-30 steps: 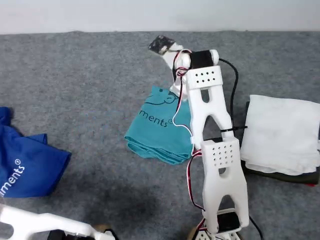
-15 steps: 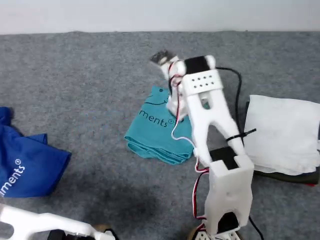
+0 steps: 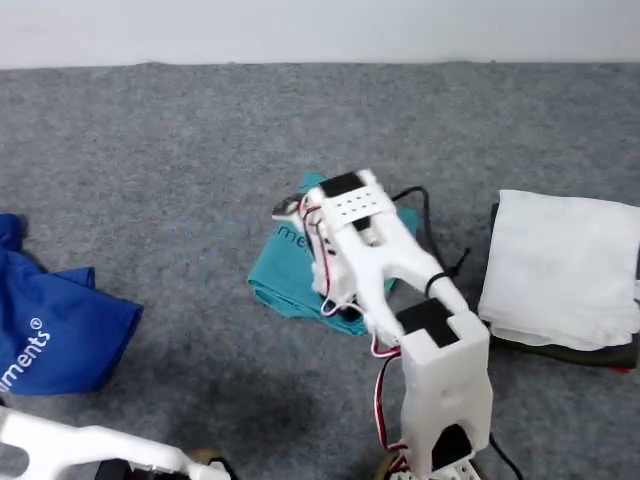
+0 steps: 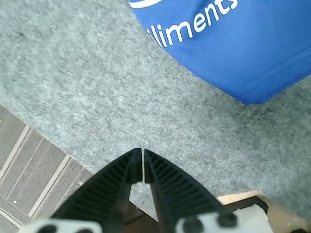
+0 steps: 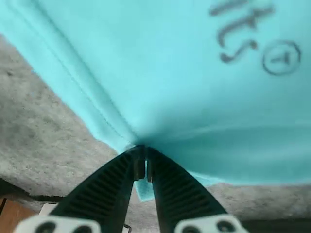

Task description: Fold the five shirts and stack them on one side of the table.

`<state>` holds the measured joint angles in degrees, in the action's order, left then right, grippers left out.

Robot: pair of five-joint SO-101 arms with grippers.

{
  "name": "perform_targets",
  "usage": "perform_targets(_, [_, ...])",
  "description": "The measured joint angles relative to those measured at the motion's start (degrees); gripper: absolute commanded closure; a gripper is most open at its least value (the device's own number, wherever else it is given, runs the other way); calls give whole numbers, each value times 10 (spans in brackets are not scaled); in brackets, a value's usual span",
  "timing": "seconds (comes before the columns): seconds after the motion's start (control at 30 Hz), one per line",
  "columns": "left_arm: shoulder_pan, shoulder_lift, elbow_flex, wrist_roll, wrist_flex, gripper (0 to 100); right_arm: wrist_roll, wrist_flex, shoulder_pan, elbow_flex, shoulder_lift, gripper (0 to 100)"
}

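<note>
- Grey felt (image 3: 180, 150) covers your table up to a white wall (image 3: 300, 30), and the teal shirt (image 3: 290, 275) lies folded near the middle of it.
- Your right gripper (image 5: 141, 162) sits at that shirt's stitched edge. Its jaws are pressed together with a fold of teal cloth pinched between them, and a sliver of the cloth pokes out behind the tips.
- In the right wrist view the shirt spreads away from the tips, with its dark lettering beyond the pinch and felt showing beside the hem.
- From above, your right arm (image 3: 440, 370) bends over the teal shirt and covers much of it. The side facing away from the stack is left showing.
- Beside that arm, a white folded shirt (image 3: 560, 265) lies on top of a dark shirt (image 3: 560, 352), whose edge peeks out beneath it. The pair sits near the teal shirt but apart from it.
- Well apart on the opposite side, the blue shirt (image 3: 50, 335) lies rumpled with its white lettering up.
- Your left gripper (image 4: 143, 162) hangs over bare felt near the blue shirt without touching it. Its jaws are closed to a hairline slit and hold nothing.
- Past those tips the felt ends at the table's rim, with wooden floor (image 4: 29, 165) below. Your left arm (image 3: 90, 445) lies low along the table's front edge.
</note>
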<state>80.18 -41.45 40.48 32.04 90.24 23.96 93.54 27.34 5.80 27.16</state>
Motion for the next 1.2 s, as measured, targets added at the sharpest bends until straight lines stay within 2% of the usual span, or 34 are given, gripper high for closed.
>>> perform_targets(0.27, [0, 0, 0, 0, -2, 981, -6, 36, 4, 23, -51, 988])
perform_targets(0.43, [0, 0, 0, 0, -2, 981, -6, 23, 4, 60, -77, 988])
perform_targets(0.57, [0, 0, 0, 0, -2, 981, -6, -19, 6, 44, -40, 988])
perform_targets(0.77, [0, 0, 0, 0, -2, 981, -6, -29, 55, 37, 40, 988])
perform_targets(0.97, [0, 0, 0, 0, -2, 981, -8, 10, 63, 51, 19, 988])
perform_targets(1.1, [0, 0, 0, 0, -2, 981, -8, 65, 45, 75, -29, 988])
perform_targets(1.2, [0, 0, 1, 0, -11, 981, -24, 69, 22, 76, -72, 988])
